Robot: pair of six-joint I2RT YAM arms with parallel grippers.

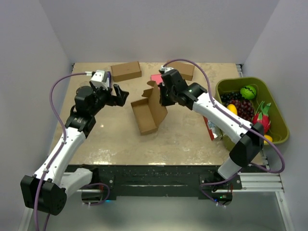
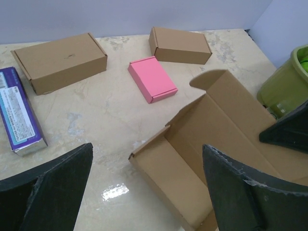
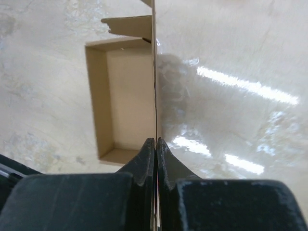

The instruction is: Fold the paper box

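The paper box (image 1: 147, 114) lies at the table's centre as a shallow brown tray with its lid panel standing upright. My right gripper (image 1: 164, 99) is shut on the top edge of that lid. In the right wrist view the thin cardboard edge (image 3: 155, 72) runs straight into my right gripper (image 3: 155, 145), and the tray (image 3: 126, 96) lies to its left. My left gripper (image 1: 122, 95) is open, a little left of the box and apart from it. Seen from the left wrist, the left gripper (image 2: 147, 147) frames the tray's near corner (image 2: 163, 159) with nothing between the fingers.
Two closed brown boxes (image 1: 126, 70) (image 1: 184, 70) sit along the back edge, with a pink pad (image 1: 156, 78) between them. A green basket (image 1: 278, 118) of fruit stands at the right, with a small carton (image 1: 211, 129) beside it. A purple box (image 2: 18, 113) lies at the left.
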